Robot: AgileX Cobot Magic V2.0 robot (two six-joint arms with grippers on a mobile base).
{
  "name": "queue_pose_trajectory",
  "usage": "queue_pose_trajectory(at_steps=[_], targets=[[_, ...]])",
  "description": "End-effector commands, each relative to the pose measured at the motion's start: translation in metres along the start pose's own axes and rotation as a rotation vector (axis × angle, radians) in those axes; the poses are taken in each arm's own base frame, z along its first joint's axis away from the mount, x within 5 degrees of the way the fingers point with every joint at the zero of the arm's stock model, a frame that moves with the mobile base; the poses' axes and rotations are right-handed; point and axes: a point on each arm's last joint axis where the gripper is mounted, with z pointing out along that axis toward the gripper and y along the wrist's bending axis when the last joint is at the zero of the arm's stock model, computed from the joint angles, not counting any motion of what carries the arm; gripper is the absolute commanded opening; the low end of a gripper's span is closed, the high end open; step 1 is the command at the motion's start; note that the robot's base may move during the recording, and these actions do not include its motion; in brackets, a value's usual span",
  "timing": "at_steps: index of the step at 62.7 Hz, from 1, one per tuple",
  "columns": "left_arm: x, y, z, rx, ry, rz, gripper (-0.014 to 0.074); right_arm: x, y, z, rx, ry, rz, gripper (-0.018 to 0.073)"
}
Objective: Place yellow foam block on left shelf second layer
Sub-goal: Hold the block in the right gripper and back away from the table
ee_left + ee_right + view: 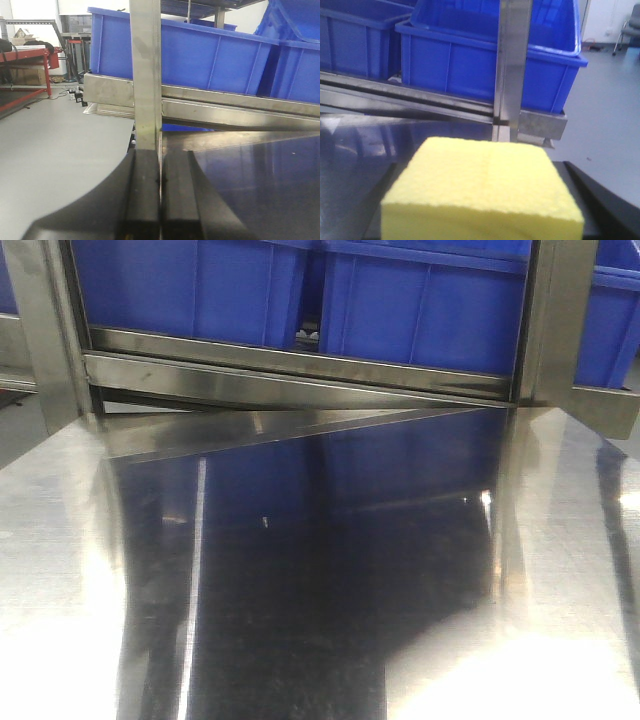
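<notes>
Filling the lower half of the right wrist view, the bright yellow cubic foam block (482,190) sits pinched between the black fingers (605,200) of the right end effector (480,165), facing the far right corner of the shiny steel bench (300,590). A steel upright post (512,65) rises just beyond it, with deep blue plastic bins (470,65) on the steel shelf rail (420,100) behind. The left end effector (160,155) is pressed together, empty, at the bench's far left corner.

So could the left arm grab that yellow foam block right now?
Probably not. The yellow foam block sits gripped in the right tool, and the left tool is shut, facing a steel post with no block in its view.
</notes>
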Motion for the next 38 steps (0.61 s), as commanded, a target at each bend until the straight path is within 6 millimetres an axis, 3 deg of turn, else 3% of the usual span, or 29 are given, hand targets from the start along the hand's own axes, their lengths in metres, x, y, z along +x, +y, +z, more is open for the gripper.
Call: queue_pose_trajectory(at_steps=[1,38], targets=[[0.0011,0.0002,-0.0012,0.002,-0.072,-0.009,0.0124,-0.0188,0.001,-0.0039,-0.004,-0.134,-0.036,0.0496],[0.0011,0.0002,-0.0012,0.002,-0.072,-0.009,0.0124,-0.0184,0.001,-0.0036,-0.003,-0.129,-0.036,0.0496]])
